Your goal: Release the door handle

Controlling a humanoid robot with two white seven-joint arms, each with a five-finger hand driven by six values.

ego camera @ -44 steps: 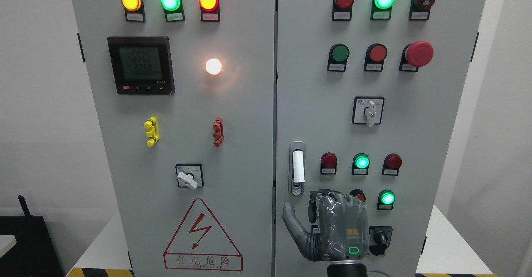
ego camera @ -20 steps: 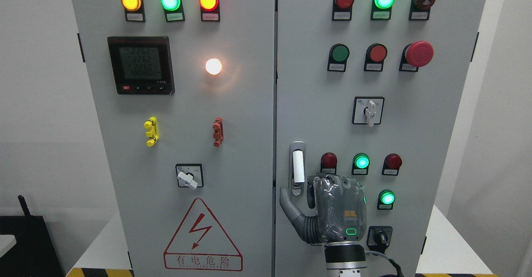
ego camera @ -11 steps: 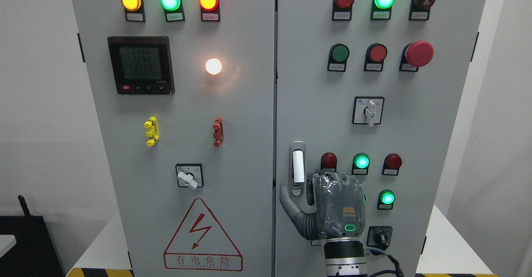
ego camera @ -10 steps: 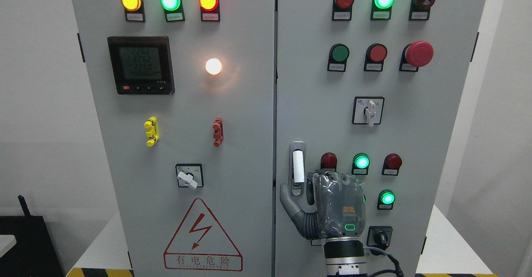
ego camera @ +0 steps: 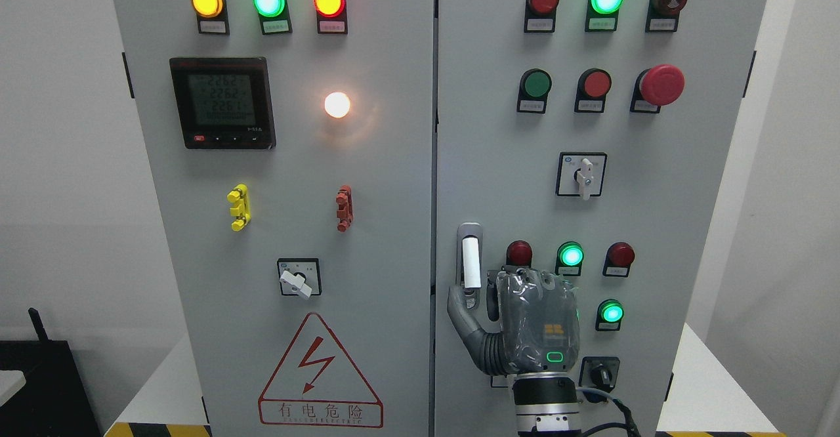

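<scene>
In front of the robot stands a tall grey electrical cabinet (ego camera: 367, 181) with two doors, its faces set with lamps, push-buttons and switches at a height where a standing operator can see and reach them. The right door (ego camera: 656, 214) carries the door handle (ego camera: 470, 263), a slim upright swing handle with a white grip, mounted close to the seam between the doors, likely so that a pull there swings the door on its outer hinges. The handle lies flush in its recess and the door looks closed. Only the right hand (ego camera: 525, 322) is in view, rising from the bottom edge right of the middle, palm toward the door and back toward the camera. Its thumb (ego camera: 459, 306) reaches up-left to the handle's lower end, touching or just beside it. The other fingers (ego camera: 525, 279) fold away over the top of the hand, so whether they press on the door cannot be told; they clasp nothing visible, so the release seems nearly done.
</scene>
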